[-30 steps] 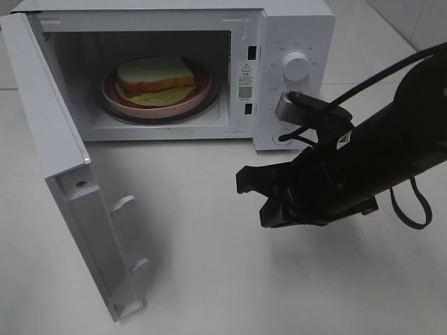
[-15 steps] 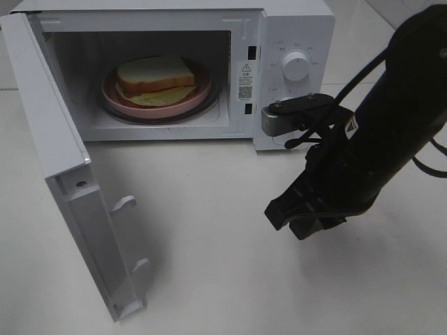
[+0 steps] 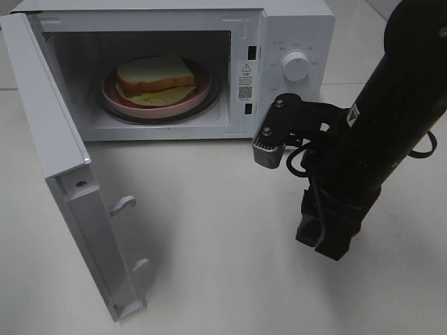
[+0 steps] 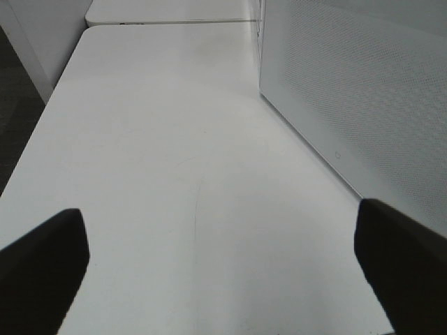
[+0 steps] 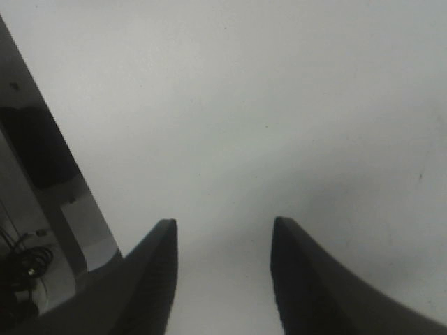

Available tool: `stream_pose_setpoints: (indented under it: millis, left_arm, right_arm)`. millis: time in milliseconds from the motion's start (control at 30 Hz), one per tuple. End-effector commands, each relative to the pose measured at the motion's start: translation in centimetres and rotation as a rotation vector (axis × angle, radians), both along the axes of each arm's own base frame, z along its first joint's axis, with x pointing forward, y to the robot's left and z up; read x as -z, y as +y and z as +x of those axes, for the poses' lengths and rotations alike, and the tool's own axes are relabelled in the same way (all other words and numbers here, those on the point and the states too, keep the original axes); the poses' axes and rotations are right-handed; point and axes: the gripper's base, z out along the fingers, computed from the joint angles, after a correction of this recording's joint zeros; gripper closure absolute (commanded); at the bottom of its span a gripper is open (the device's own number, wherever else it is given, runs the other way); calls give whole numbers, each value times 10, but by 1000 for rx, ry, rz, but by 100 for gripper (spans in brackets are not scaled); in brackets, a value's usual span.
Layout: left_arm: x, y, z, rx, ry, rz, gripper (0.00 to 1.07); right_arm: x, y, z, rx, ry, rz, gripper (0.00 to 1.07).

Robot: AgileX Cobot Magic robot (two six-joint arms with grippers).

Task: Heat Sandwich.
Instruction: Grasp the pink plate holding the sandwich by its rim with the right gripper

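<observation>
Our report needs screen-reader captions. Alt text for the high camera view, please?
A sandwich on a pink plate sits inside an open white microwave; its door hangs wide. The right gripper points down at the table.

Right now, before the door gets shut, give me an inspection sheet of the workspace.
Surface: white table, no spills seen.
Job's things: sandwich on pink plate inside microwave; door wide open.
Clutter: nothing seen.
Grippers: left gripper open, empty, near the microwave's perforated wall; right gripper open, empty, pointing down at the table.
Cables: black cable looped at the right arm's wrist.
Surroundings: dark floor past the table edge.
</observation>
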Motion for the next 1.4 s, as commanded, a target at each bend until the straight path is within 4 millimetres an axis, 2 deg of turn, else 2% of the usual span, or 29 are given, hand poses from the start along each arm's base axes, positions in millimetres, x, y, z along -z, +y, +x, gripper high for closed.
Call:
stream_pose_setpoints:
  millis: [33,67,133,167,300,600,900,1133,1333,1400]
  left_arm:
    - [1,0,-2,2,-25,-5,8]
    - [1,0,-2,2,-25,-5,8]
    - [1,0,-2,2,-25,-5,8]
    - [1,0,-2,2,-25,-5,8]
    - [1,0,-2,2,-25,-5,8]
    - [1,0,-2,2,-25,-5,8]
    - [1,0,-2,2,-25,-5,8]
    - [1,0,-2,2,-25,-5,8]
    - [1,0,-2,2,-25,-5,8]
    - [1,0,-2,2,-25,-5,8]
  right_arm:
    - [-3,-1,0,-142,-37,-21,43]
    - [-3,-1,0,-142,-37,-21,43]
    - [-3,-2,1,-180,-49,-33,30]
    - [-3,-2,1,-208,-54,-37,18]
    - [-2,-3,1,-249,-62,-46,8]
    - [-3,-10,9,-373,-163,-160,10]
    - [-5,-10,18,-449,-272,-199,11]
    - [-13,0,32,-540,-412,-171,12]
    - [-16,9,46,-546,-441,-174,13]
    - [-16,19,55,-558,-449,-170,14]
